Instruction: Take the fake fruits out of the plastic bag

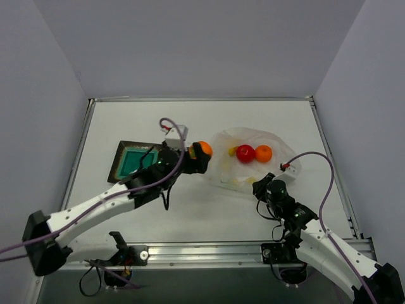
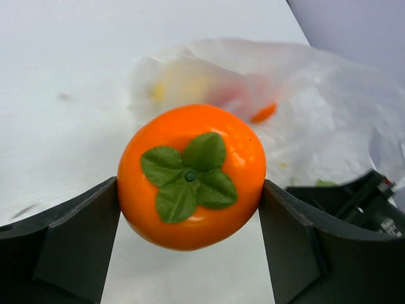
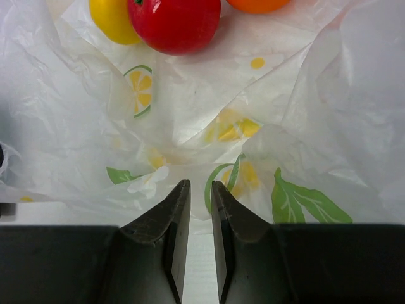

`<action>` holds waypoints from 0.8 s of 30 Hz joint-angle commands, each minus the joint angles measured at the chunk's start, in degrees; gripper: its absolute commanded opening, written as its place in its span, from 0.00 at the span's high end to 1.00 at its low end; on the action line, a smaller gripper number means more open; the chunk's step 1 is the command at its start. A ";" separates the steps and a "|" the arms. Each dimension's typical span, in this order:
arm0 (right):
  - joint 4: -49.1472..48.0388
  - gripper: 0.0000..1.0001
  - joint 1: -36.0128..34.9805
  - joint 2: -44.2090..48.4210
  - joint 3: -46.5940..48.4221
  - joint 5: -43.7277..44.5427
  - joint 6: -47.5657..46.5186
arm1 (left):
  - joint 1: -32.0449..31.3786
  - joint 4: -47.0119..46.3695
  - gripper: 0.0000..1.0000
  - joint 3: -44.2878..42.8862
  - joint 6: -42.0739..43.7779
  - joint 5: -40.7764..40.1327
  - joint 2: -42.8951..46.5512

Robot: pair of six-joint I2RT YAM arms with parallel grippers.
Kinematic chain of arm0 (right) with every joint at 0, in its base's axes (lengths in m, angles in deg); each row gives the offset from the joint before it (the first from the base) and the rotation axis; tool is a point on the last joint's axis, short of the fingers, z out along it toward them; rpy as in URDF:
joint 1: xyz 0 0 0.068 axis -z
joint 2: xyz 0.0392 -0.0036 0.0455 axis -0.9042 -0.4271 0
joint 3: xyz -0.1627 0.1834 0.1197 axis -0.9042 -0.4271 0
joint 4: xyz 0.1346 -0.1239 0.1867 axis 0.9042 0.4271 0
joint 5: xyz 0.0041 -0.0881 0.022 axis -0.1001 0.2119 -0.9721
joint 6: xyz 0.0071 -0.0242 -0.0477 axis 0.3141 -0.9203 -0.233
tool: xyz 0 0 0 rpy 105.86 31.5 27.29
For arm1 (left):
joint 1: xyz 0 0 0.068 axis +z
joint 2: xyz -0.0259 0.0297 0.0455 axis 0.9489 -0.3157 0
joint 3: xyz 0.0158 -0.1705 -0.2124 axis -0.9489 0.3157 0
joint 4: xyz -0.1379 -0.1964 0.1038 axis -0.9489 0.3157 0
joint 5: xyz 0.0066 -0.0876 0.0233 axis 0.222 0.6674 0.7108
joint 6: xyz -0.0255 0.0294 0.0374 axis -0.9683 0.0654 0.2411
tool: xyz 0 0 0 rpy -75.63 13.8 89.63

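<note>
Holding the orange fruit (image 2: 191,177) with the green calyx in the left claw (image 2: 190,190), clamped on both flanks, above the worktop (image 1: 126,120), just left of the plastic bag (image 1: 253,136) and right of the dark plate (image 1: 118,166). Pinning the bag's near hem with the right claw (image 3: 196,212), closed to a thin slit and seemingly nipped on the film.

Still to fetch from inside the bag, in its far half: a red fruit (image 3: 174,22), a yellow fruit (image 3: 114,19) just left of it, and a second orange fruit (image 1: 263,153) to its right.

Expect light, hard, glossy shells, probably slippery. Grip squarely across the widest girth, not near the crown. Expect limp, clingy film from the bag. Hold the hem down lest it rise with a fruit.
</note>
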 commanded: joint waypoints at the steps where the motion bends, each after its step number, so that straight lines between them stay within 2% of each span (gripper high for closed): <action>1: 0.41 0.84 -0.71 1.35 -0.33 1.54 0.76 | 5.30 8.03 0.48 2.99 -3.02 -21.29 15.12; 3: 0.49 0.83 -0.80 2.23 -0.42 2.25 0.68 | 10.67 14.37 0.44 6.69 -6.46 -21.15 17.79; 4: 0.49 0.83 -0.89 2.32 -0.51 2.34 0.68 | 16.52 14.74 0.43 8.00 -7.96 -19.57 18.67; 8: 0.41 0.82 -1.06 2.49 -0.51 1.64 0.41 | 27.45 13.25 0.41 12.05 -11.13 -11.92 14.12; 13: 0.41 0.80 -1.15 3.90 -0.77 0.85 0.24 | 31.61 11.40 0.42 10.31 -11.66 -11.82 2.89; 18: 0.41 0.78 -1.24 4.69 -1.12 0.05 0.06 | 32.40 11.23 0.42 9.77 -12.72 -17.01 -2.32; 21: 0.41 0.78 -1.24 4.25 -0.78 0.05 -0.12 | 33.10 10.61 0.29 10.04 -12.72 -17.27 -3.99; 22: 0.32 0.78 -1.33 4.16 -0.77 0.05 -0.12 | 33.19 10.87 0.24 9.86 -12.46 -17.10 -4.43; 23: 0.41 0.78 -1.33 3.99 -0.77 0.14 -0.12 | 33.28 10.87 0.11 9.78 -12.37 -16.66 -4.52; 24: 0.32 0.77 -1.33 3.90 -0.77 0.05 -0.20 | 33.28 10.79 0.07 9.86 -12.19 -15.09 -4.26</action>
